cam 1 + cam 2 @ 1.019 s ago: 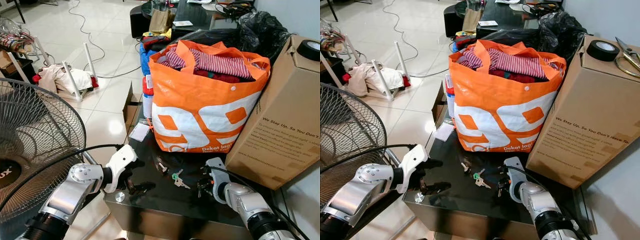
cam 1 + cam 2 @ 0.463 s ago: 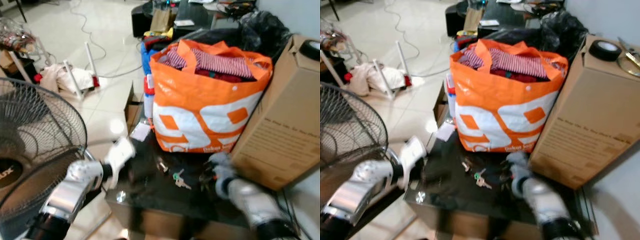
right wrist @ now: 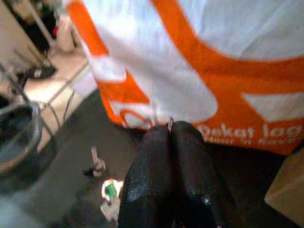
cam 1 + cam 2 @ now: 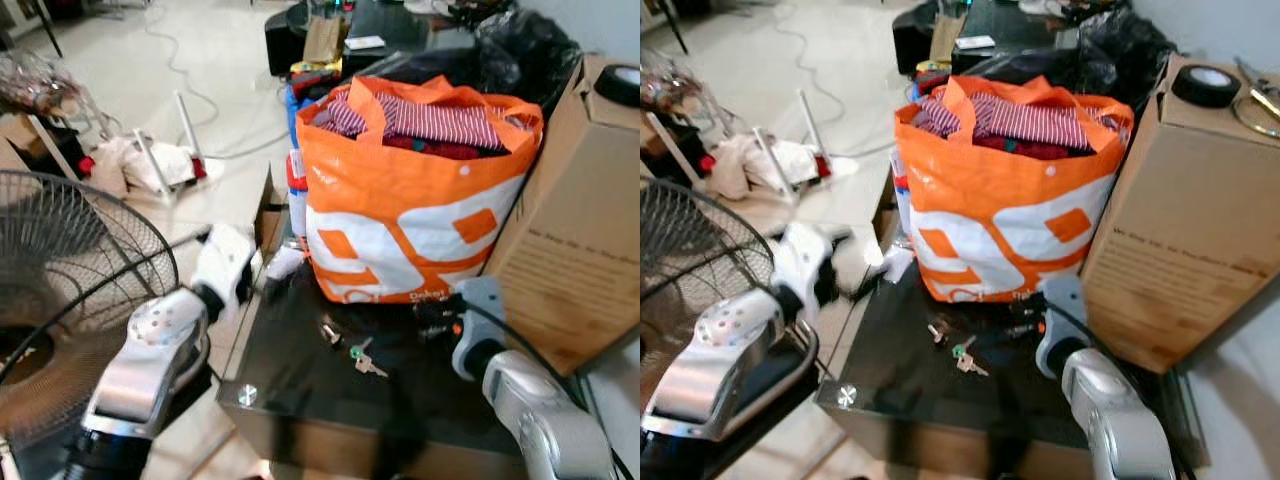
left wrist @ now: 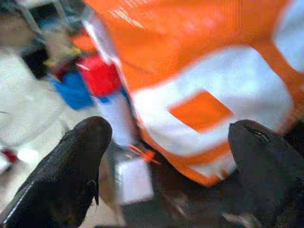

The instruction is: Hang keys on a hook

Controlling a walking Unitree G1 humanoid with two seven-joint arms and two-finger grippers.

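**Keys lie on the dark table in front of the orange bag**

The keys (image 4: pixel 361 357), one with a green head, lie loose on the black glass table (image 4: pixel 300 395), just in front of the orange and white bag (image 4: pixel 415 200) that stands at the table's back edge. A second small bunch of metal bits (image 4: pixel 329 331) lies close beside them, nearer the bag.

The right gripper (image 3: pixel 171 130) is raised near the foot of the bag, beside the cardboard box (image 4: pixel 570 250) on the table's right side; its two black fingers are pressed together, with a thin bit of metal showing at the tips, too small to identify.

The left gripper (image 5: pixel 166 142) hovers off the table's left edge, fingers spread wide apart with nothing between them, pointing towards the bag and a red-capped bottle (image 5: pixel 107 90) beside it. A standing fan (image 4: pixel 70 290) is at the robot's left
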